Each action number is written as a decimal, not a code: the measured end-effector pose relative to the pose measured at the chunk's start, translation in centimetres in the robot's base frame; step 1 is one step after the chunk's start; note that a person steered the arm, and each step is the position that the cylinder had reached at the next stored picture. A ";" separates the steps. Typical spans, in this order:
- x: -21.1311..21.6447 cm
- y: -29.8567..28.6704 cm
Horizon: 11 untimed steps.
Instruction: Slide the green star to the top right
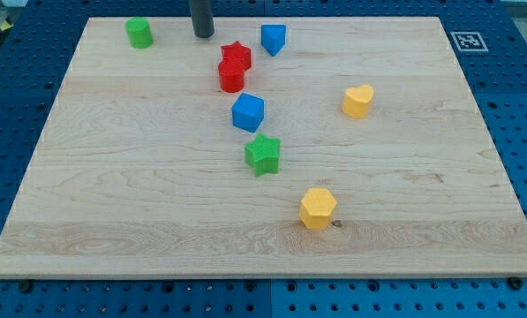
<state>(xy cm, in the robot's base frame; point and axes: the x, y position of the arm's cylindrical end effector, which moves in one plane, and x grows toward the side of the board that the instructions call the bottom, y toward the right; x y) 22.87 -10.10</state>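
Observation:
The green star lies near the middle of the wooden board, just below a blue cube. My tip rests on the board near the view's top edge, left of centre. It is far above and left of the green star, with a red star and a red cylinder between them.
A green cylinder sits at the top left. A blue triangular block sits right of the red star. A yellow heart is at the right, a yellow hexagon lower centre. A marker tag lies off the board's top right corner.

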 end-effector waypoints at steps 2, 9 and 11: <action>4.4 -3.0; 20.6 14.8; 21.2 14.8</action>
<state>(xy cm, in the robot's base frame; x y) 44.11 4.68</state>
